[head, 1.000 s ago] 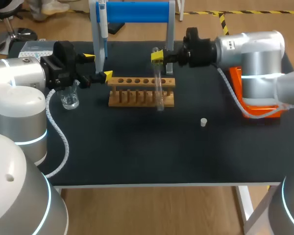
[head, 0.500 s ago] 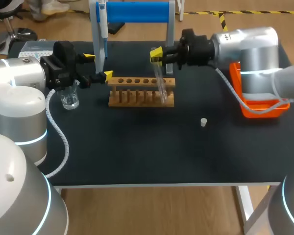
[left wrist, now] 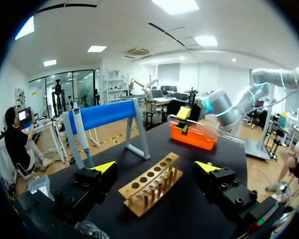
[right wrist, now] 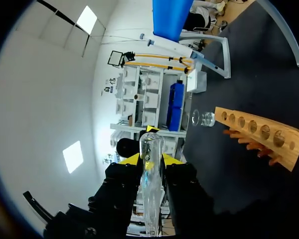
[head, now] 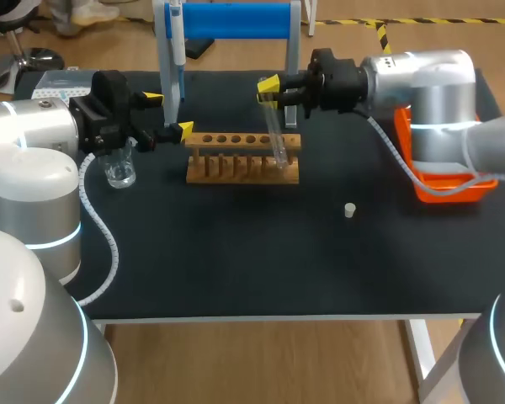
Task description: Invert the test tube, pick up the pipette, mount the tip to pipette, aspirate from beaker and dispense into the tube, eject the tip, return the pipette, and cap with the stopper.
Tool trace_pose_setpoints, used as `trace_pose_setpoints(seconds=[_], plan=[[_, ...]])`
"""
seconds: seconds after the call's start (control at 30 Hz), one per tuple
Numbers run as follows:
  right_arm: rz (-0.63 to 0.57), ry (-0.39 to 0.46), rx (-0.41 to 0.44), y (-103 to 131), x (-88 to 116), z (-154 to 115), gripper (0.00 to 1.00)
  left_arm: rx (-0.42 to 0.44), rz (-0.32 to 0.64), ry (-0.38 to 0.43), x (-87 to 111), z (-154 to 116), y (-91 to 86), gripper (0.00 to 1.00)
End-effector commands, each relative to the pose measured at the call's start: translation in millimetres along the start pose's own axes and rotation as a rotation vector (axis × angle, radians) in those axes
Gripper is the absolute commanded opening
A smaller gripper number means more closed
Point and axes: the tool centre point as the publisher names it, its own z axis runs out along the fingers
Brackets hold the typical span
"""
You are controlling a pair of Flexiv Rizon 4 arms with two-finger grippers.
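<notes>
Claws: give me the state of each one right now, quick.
Left claw: open, holding nothing.
Right claw: closed on the clear glass test tube.

beaker: upper part behind left arm | orange tray: mostly behind right arm

From the rack, open tabletop lies toward 6 o'clock, with only a small stopper at 4. The blue stand blocks 12, the beaker 9, and the tilted tube, held in the air clear of it, its 3 o'clock end.
</notes>
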Motion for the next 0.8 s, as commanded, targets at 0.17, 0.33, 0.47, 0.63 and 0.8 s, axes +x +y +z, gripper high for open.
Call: trace_pose_setpoints(seconds=[0.17,0.33,0.47,0.63,0.8], plan=[[0.000,-0.002,0.001,0.0,0.7,-1.1,0.00,0.008,0.001,0.001,-0.1,-0.1,2.3,1.00],[0.000,-0.002,0.001,0.0,0.7,-1.1,0.00,0.008,0.001,0.001,-0.1,-0.1,2.3,1.00],[0.000,-0.002,0.001,0.0,0.7,-1.1,0.00,0.008,0.001,0.001,-0.1,-0.1,2.3,1.00],[0.000,-0.002,0.001,0.0,0.7,-1.1,0.00,0.008,0.001,0.001,-0.1,-0.1,2.3,1.00],[-0.004,-0.014,-0.013,-0.2,1.2,-1.5,0.00,0.008,0.001,0.001,-0.1,-0.1,2.3,1.00]])
